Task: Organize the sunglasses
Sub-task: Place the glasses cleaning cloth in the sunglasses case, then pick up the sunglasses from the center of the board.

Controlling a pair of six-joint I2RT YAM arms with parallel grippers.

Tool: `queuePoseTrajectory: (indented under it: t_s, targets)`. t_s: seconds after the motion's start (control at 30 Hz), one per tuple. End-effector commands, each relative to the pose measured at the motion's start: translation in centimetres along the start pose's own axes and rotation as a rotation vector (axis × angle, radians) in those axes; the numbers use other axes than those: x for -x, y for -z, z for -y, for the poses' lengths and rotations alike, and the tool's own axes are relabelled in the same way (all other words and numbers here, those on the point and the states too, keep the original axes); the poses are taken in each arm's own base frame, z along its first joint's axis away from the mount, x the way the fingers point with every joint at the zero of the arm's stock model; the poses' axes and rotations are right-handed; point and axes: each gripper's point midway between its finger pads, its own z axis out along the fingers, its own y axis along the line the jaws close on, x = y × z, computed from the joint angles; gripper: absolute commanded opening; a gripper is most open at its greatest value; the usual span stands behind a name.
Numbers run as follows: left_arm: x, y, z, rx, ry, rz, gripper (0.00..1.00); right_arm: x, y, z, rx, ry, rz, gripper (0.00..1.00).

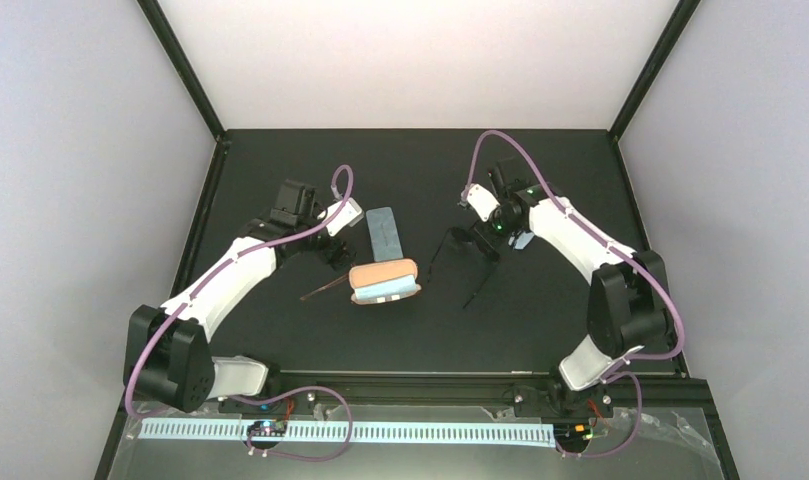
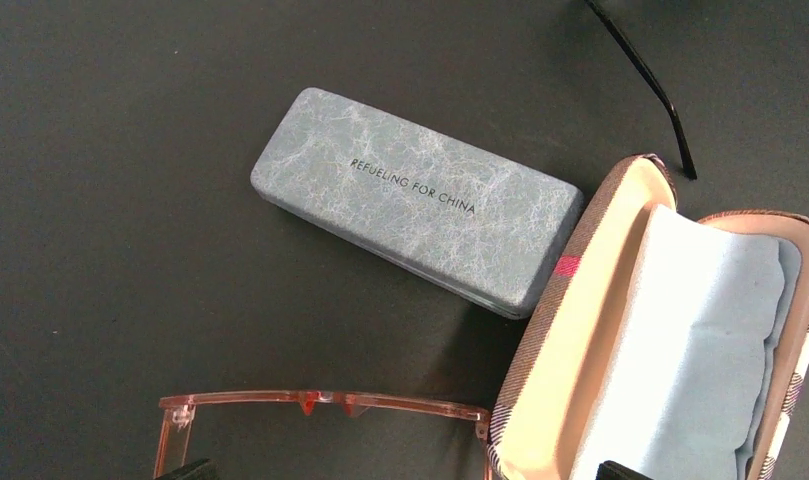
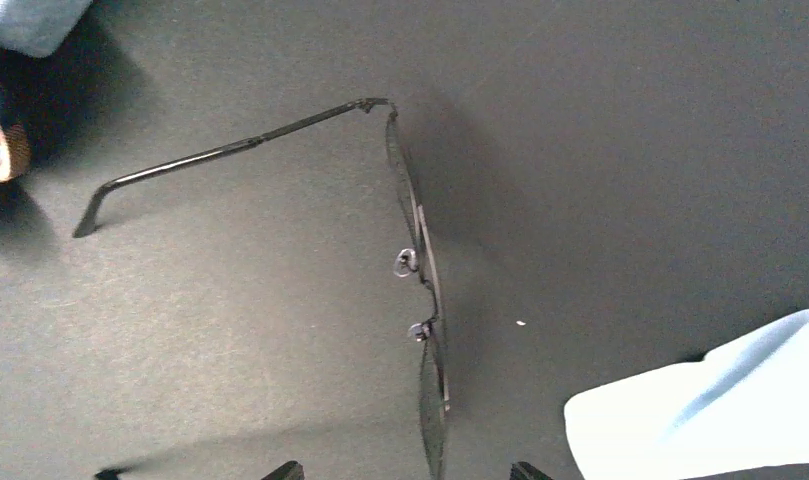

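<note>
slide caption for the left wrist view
Closed blue-grey case beside open plaid case holding light blue cloth, pink translucent sunglasses below

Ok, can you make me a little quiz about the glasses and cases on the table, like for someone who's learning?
1. True or false: the blue-grey marbled oblong case lies shut.
2. What lies inside the open tan checked case? A) a light blue cloth B) a watch C) coins
3. Fill the gap: the thin black wire-framed sunglasses lie on the black table with their arms ____.
Key: 1 true; 2 A; 3 unfolded.
</note>
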Motion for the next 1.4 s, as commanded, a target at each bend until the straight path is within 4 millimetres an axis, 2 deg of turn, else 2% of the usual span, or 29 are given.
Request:
queuePoseTrajectory:
  t_s: [0.0, 0.37, 0.47, 0.67, 1.0, 1.2, 1.37]
  targets:
    - [1.0, 0.4, -0.3, -0.001, 0.005, 0.03, 0.99, 0.4, -0.5, 1.9, -0.091, 0.034, -0.008, 0.55]
    - [0.6, 0.6, -0.6, 0.025, -0.01, 0.019, 0.99, 1.3, -2.5, 0.7, 0.026, 0.039, -0.02, 0.51]
    - [0.3, 0.4, -0.6, 0.022, -0.004, 0.003, 0.99, 1.4, -2.5, 0.4, 0.046, 0.032, -0.02, 0.5]
    - [-1.7, -0.4, -2.0, 0.041, 0.045, -0.088, 0.99, 1.8, -1.2, 0.4, 0.033, 0.026, 0.002, 0.52]
    - [-4.6, -0.6, -6.8, 0.058, 0.166, -0.149, 0.98, 2.7, 0.5, -0.7, 0.074, 0.002, 0.06, 0.52]
    - [-5.7, -0.4, -9.9, 0.102, 0.194, -0.175, 0.95, 2.3, 0.0, -1.0, 0.089, 0.001, 0.059, 0.52]
    - [-6.1, -0.8, -11.0, 0.115, 0.212, -0.185, 0.94, 1.9, -0.3, -0.8, 0.07, 0.005, 0.054, 0.52]
